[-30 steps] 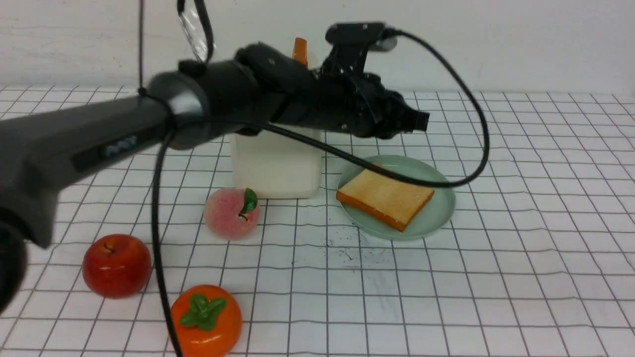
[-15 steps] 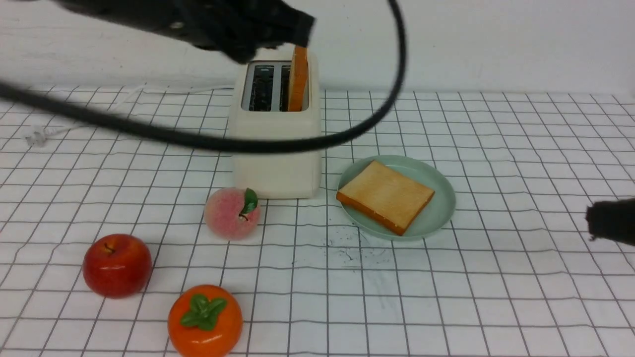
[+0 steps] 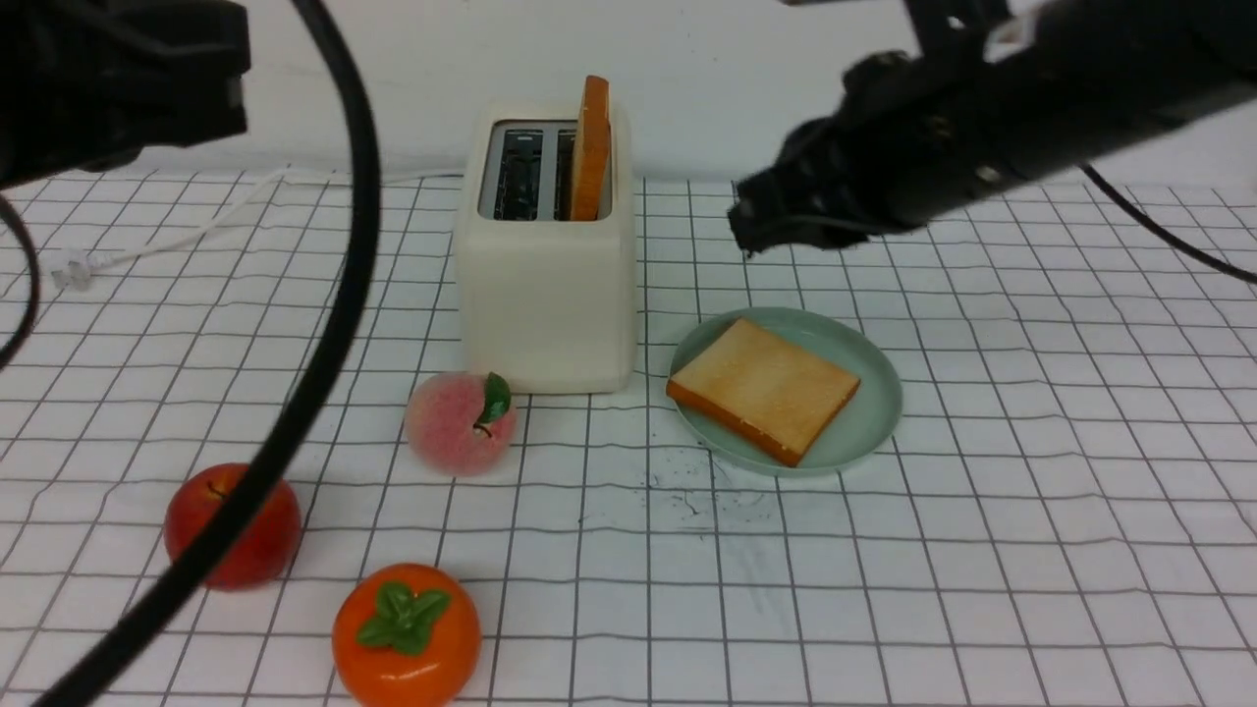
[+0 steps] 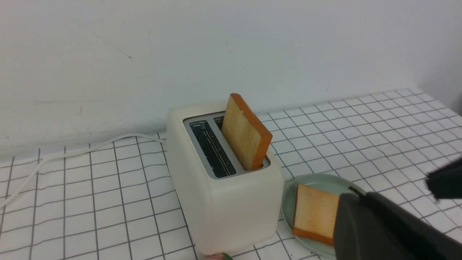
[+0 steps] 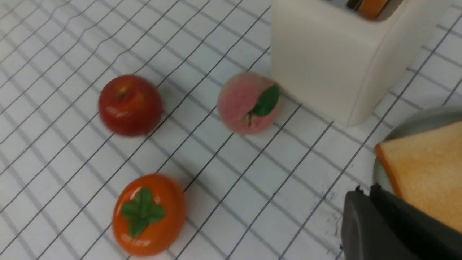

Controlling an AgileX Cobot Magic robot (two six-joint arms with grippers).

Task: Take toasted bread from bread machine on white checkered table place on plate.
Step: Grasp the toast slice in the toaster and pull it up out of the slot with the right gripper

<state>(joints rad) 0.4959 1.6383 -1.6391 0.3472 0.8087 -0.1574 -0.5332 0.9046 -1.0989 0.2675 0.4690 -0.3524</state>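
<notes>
The cream bread machine stands on the white checkered table. One toasted bread slice stands upright in its right slot; the left slot shows only dark metal. A second slice lies flat on the mint-green plate, just right of the machine. My left gripper is high at the far left, shut and holding nothing; its fingers show over the plate in the left wrist view. My right gripper hangs above the plate's far edge, its jaws together and bare.
A peach sits against the machine's front. A red apple and an orange persimmon lie nearer me on the left. The left arm's black cable sweeps across the left side. A white power cord trails to the back left.
My left arm has pulled back from above the plate, up and to the far left. My right arm has swung in from the right to above the plate. Both slices stayed put.
</notes>
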